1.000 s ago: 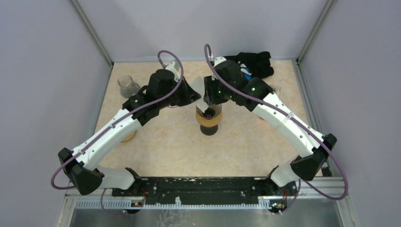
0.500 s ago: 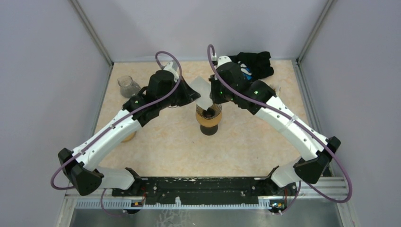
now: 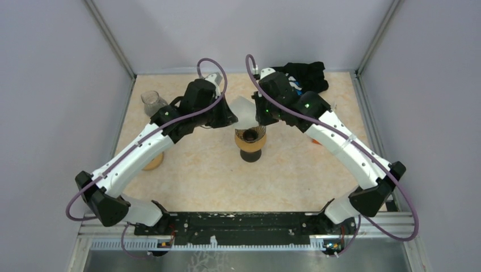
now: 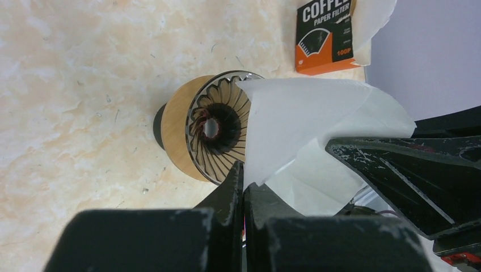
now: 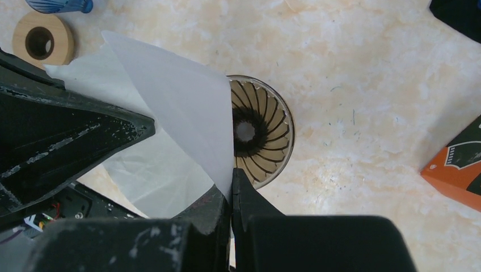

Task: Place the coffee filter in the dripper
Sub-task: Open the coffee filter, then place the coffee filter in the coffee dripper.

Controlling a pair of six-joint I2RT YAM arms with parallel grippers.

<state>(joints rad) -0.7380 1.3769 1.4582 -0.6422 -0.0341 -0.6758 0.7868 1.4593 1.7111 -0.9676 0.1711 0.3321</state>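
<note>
Just overhead: white paper coffee filter [image 3: 244, 110], over brown ribbed dripper [image 3: 250, 143]
Left jaws: pinching filter edge
Right jaws: pinching opposite edge

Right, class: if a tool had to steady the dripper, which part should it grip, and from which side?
Probably the wooden collar of the dripper, approached low from the near side. It is a round, upright band, the ribbed cone above it must be left open, and the filter hangs above its far side.
</note>
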